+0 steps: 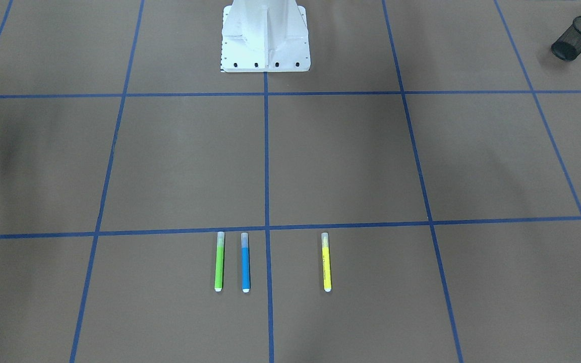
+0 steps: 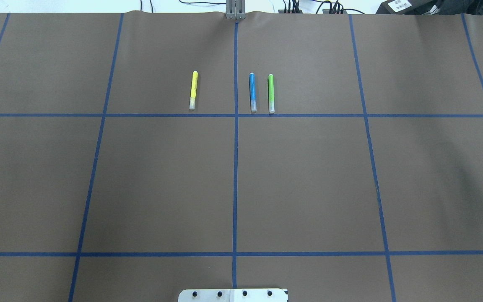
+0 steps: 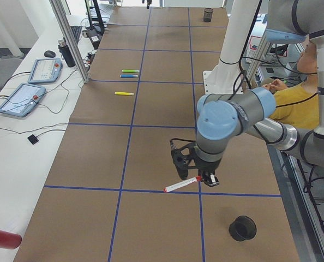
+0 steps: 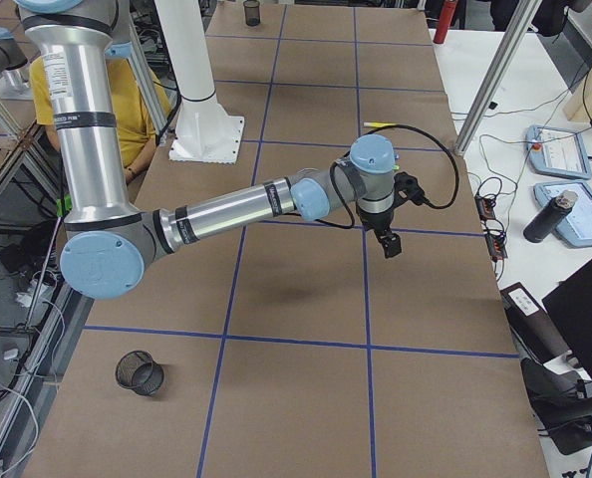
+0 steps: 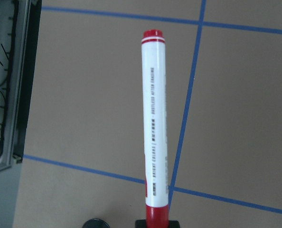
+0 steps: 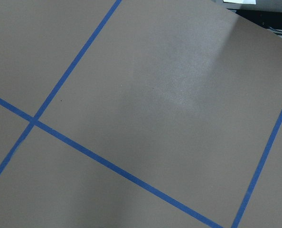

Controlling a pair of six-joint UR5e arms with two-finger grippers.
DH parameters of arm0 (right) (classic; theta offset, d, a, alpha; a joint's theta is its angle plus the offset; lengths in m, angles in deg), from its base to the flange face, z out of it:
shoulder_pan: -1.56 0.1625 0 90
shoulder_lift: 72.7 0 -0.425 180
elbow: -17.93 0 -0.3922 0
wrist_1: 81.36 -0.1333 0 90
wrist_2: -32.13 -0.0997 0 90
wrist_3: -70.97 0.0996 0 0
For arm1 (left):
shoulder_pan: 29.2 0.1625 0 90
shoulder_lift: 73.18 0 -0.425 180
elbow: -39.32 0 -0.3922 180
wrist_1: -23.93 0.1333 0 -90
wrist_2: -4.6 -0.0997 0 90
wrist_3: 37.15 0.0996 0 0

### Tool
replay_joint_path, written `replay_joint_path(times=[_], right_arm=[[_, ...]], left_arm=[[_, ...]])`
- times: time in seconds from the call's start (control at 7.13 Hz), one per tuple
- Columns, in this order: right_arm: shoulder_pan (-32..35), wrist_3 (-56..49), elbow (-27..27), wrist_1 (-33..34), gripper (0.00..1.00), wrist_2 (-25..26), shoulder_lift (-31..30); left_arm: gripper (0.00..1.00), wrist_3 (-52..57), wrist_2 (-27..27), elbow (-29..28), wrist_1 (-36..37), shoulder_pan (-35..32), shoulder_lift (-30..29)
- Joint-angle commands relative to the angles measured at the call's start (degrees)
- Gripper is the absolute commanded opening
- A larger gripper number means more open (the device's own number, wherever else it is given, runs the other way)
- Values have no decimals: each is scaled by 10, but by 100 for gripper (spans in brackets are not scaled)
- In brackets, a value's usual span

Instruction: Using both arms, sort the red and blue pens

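The red pen [image 5: 154, 123], white-barrelled with red ends, is gripped by its red cap in my left gripper [image 5: 156, 222]. In the exterior left view that gripper [image 3: 205, 177] hangs high over a blue tape line, and the red pen [image 3: 181, 185] sticks out level from it. The blue pen [image 1: 245, 262] lies on the table beside a green pen [image 1: 219, 262], also seen from overhead as the blue pen [image 2: 252, 92]. My right gripper [image 4: 389, 242] hovers above the table, away from the pens; I cannot tell whether it is open or shut.
A yellow pen [image 1: 326, 262] lies apart from the other two. One black mesh cup [image 3: 243, 227] stands near my left gripper, and another mesh cup [image 4: 140, 372] stands at the table's right end. The white pedestal base [image 1: 265, 45] sits at the table's robot side. A seated person [image 3: 295, 103] is beside the table.
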Motion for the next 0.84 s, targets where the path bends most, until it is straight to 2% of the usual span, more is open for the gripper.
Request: replay_joint_path(times=[0.0,0.14,0.28,0.56,0.7], right_arm=[[0,0,0,0,100,1,-1],[0,1,-1,0,100,1,-1],[0,1,-1,0,100,1,-1],[1,1,-5,0,100,1,0],[1,1,-5,0,100,1,0]], left_arm=[[0,53,2,-21,8,-142,93],[0,65,1,-81,11,-172,98],[0,70,2,-129,46,-188,95],[0,71,-1,-153,146,-201,99],[0,73,-2,-180,172,-215,97]])
